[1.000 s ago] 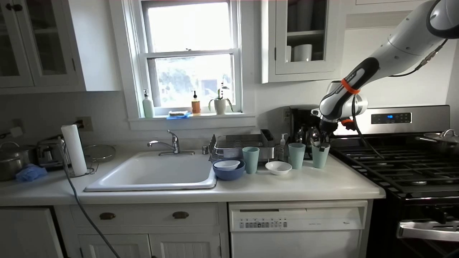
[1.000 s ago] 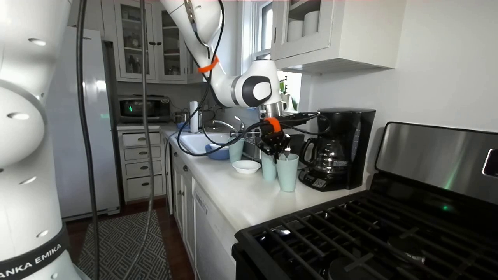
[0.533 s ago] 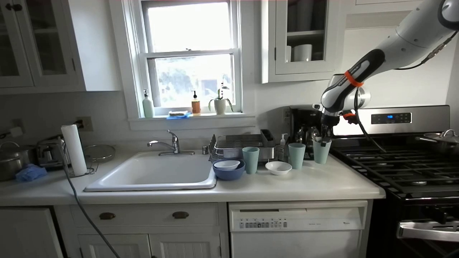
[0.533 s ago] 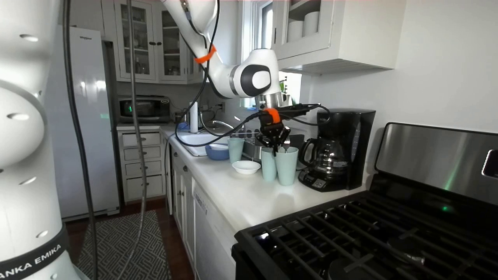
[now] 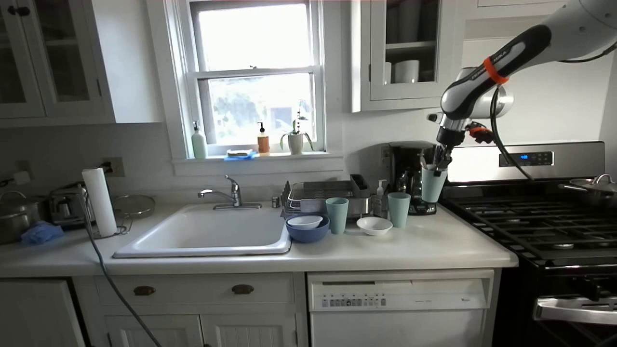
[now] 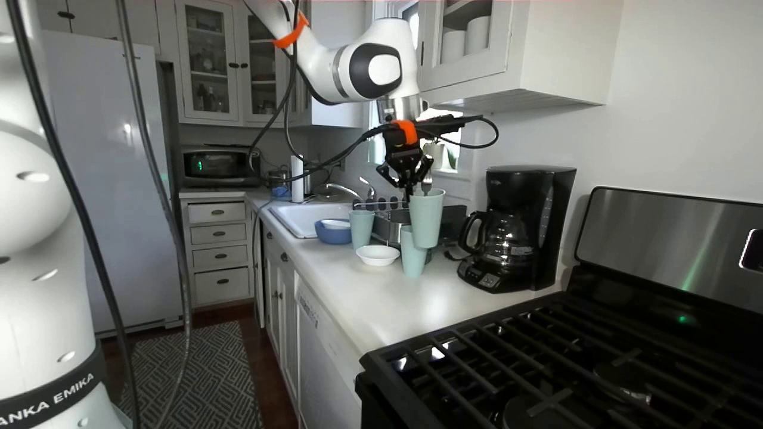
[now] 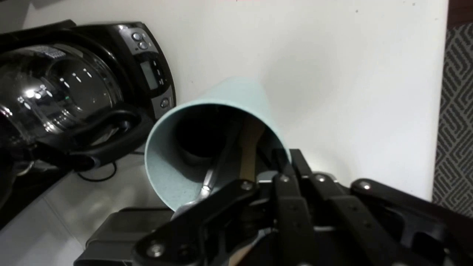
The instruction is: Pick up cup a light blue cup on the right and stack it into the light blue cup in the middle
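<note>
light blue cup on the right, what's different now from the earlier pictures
The gripper has lifted the light blue cup, utensils inside, up clear of the counter; its hold looks unchanged. The middle cup, third cup and white bowl between them stayed put.

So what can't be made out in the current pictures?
Wrist view: the bottom of the held cup, lost in dark shadow.
Wrist view: the head of the metal utensil, partly behind the gripper.
Both exterior views: the floor inside the middle cup, hidden by its own wall.
In an exterior view: figures on the stove display, too small to read reliably.
</note>
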Controlling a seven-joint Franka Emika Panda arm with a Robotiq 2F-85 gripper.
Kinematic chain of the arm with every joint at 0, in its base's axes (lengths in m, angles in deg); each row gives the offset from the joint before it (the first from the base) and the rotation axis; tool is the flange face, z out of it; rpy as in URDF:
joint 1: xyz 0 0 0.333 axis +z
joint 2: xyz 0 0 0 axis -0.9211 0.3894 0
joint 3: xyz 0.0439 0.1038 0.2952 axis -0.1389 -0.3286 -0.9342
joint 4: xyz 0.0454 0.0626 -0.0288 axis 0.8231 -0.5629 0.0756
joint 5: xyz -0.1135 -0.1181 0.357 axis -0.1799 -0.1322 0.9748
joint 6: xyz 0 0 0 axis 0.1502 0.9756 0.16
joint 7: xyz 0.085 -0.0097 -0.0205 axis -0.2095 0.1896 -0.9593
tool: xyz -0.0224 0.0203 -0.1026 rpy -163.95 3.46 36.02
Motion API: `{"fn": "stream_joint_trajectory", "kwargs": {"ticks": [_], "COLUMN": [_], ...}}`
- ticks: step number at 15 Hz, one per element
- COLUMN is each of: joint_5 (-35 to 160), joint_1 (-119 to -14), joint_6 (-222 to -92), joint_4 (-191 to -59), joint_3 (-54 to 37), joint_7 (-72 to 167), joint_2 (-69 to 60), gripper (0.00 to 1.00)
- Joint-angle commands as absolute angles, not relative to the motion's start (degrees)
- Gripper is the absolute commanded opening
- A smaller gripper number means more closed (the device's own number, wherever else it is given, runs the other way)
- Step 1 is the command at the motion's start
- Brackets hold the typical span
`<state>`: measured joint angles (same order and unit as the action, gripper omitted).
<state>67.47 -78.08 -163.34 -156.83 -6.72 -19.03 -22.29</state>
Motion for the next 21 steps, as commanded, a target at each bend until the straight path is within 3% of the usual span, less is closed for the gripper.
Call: {"fn": "stream_joint_trajectory", "kwargs": {"ticks": [1,21], "joint_5": [73.0,78.8], "joint_1": [-75.2,-70.6], "joint_6": [-162.7,-171.8], "joint_4": [-159.7,-157.3], "joint_3": [-6.0,-6.0], "joint_7": [-25.3,-30.9], "joint_2": [-27.7,-22.6], "gripper": [0.03,0.02]}}
